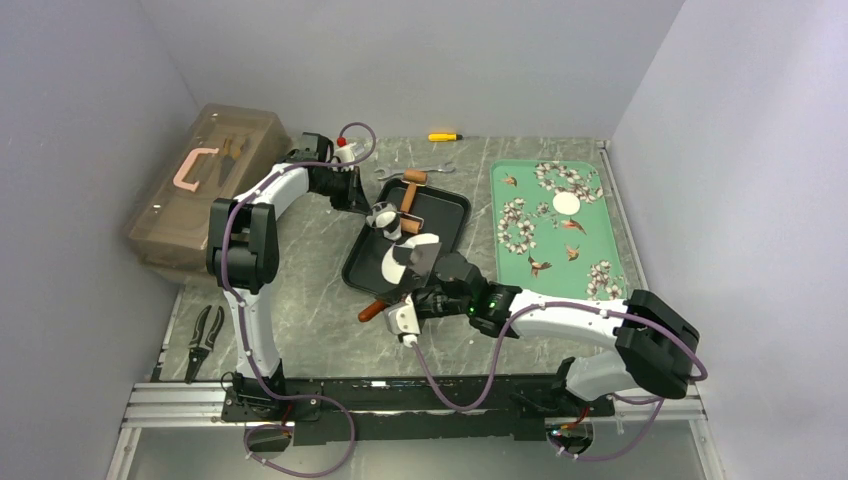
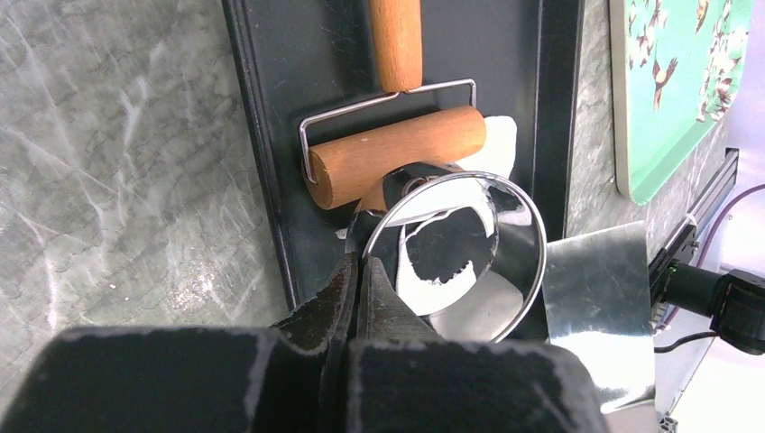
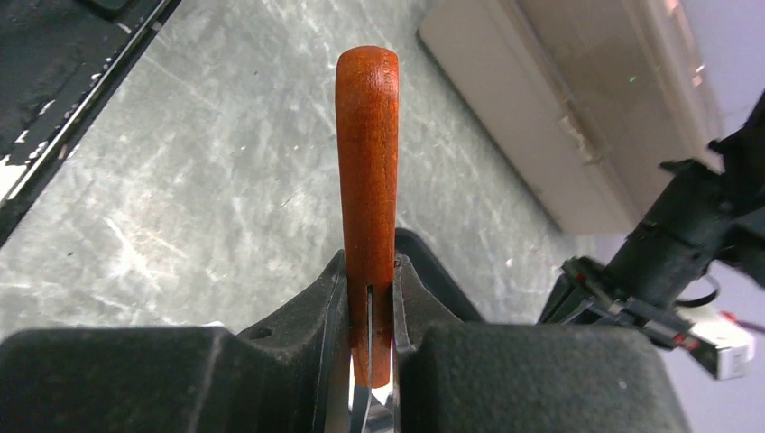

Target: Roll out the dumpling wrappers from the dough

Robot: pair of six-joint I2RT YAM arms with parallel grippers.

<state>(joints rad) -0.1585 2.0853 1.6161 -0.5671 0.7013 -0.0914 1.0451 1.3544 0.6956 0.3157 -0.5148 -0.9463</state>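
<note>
Closest to me, a pair of pliers [image 1: 205,340] lies on the grey desk [image 1: 320,320] by the left arm's base. Just beyond, the right tool [image 3: 370,280] is clamped on the reddish wooden handle [image 3: 367,153] of a scraper. Its fingers [image 3: 329,311] are nearly together, one on each side of the handle, and the rounded end sticks out past them. The scraper's metal blade [image 1: 422,255] reaches over the near end of the black tray [image 1: 445,210]. I cannot tell whether it touches anything there.

The dough [image 1: 393,266] lies in that tray as a flat white sheet, partly under the blade. Past it, the left tool [image 2: 359,271] has its fingers pinched tight on the rim of a shiny metal ring [image 2: 505,207]. It holds the ring over the dough, just beside the wooden roller [image 2: 397,153]. White dough shows inside the ring and behind the roller's far end. I cannot tell whether the ring presses into it.

Farther right, on the green flowered tray [image 1: 497,200], sits one round dumpling wrapper [image 1: 566,204]. At the back lie a wrench [image 1: 430,168] and a yellow pen-like thing [image 1: 445,136]. A brown toolbox [image 1: 205,190] stands at far left.
</note>
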